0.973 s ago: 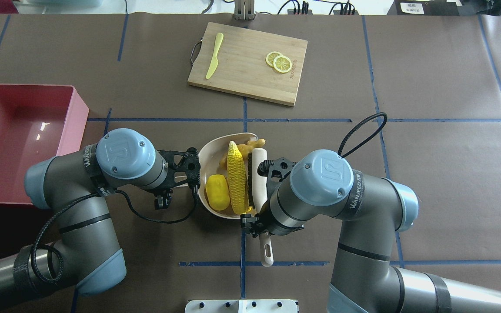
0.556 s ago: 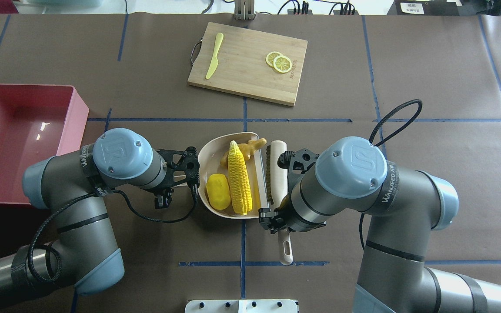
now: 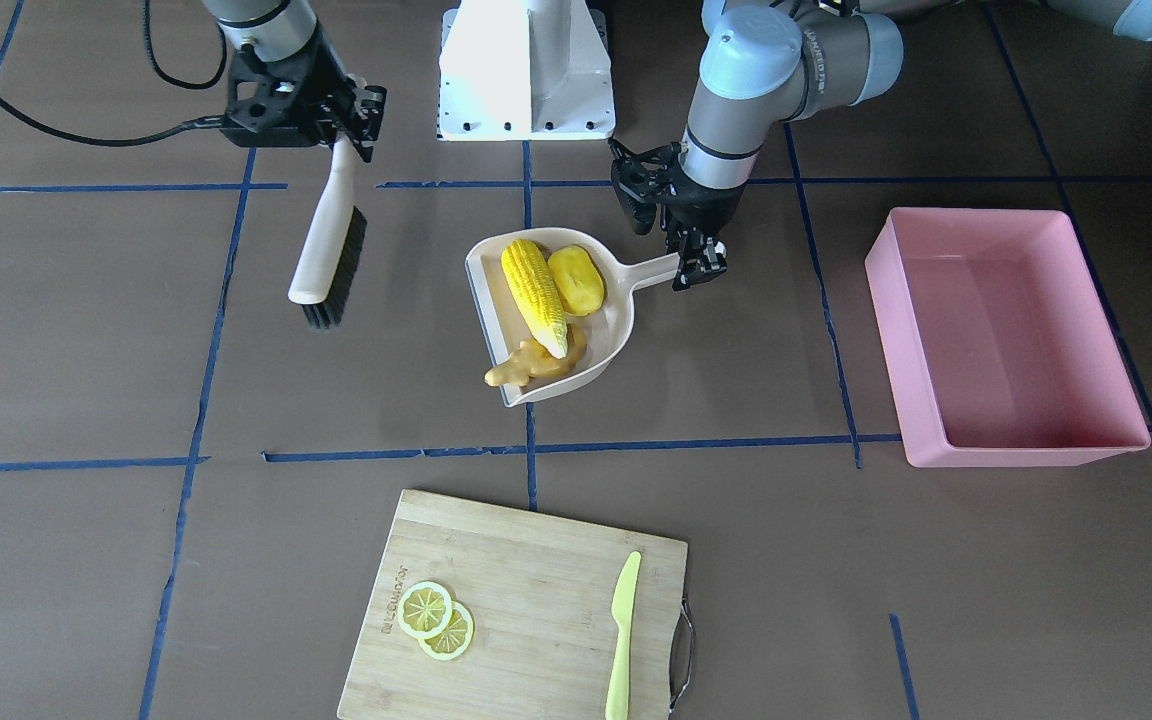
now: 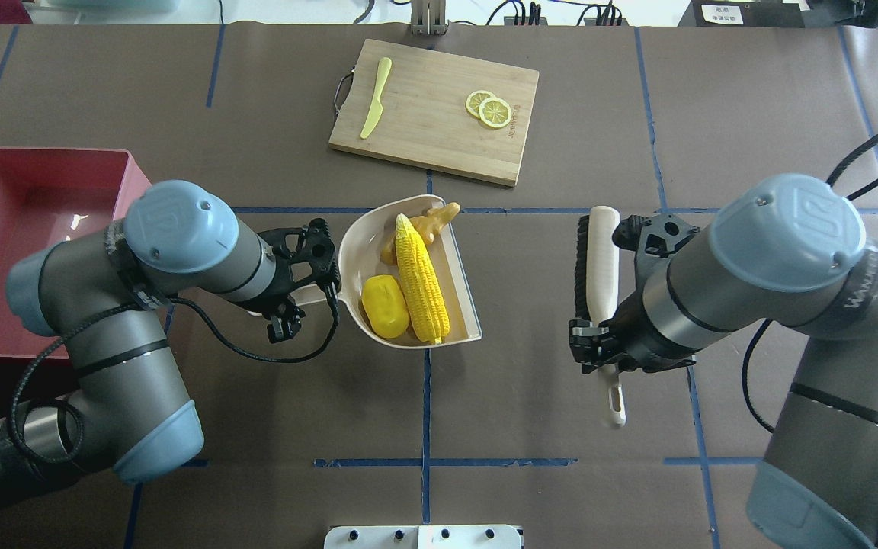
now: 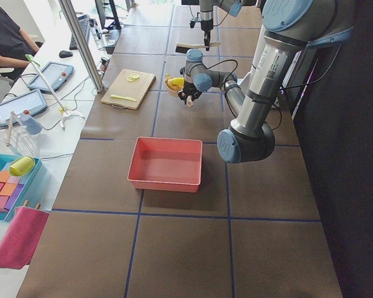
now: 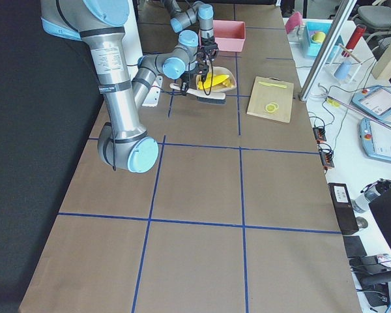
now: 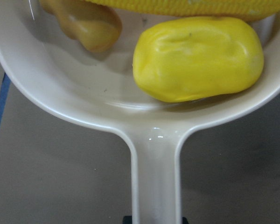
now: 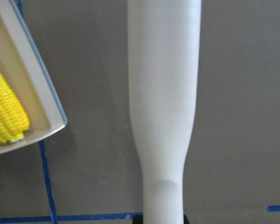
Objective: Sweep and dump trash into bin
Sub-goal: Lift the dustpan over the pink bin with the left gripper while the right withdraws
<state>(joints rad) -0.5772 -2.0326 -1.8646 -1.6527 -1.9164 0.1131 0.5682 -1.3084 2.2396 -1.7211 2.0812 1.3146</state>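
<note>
My left gripper (image 3: 694, 265) is clamped on the handle of the beige dustpan (image 4: 355, 248); in its wrist view the handle runs straight back between the jaws. All three trash pieces lie in the pan. The corn cob (image 4: 422, 286) lies along the middle, and the potato lump (image 4: 384, 316) is just beside it, nearer the handle. The ginger root (image 4: 439, 216) is at the far end, poking past the open lip. The pink bin (image 4: 140, 187) sits on the tabletop well apart, out past my left arm. My right gripper (image 3: 346, 130) is closed on the brush (image 4: 599, 259) handle, with the bristles facing the dustpan and clear of it.
</note>
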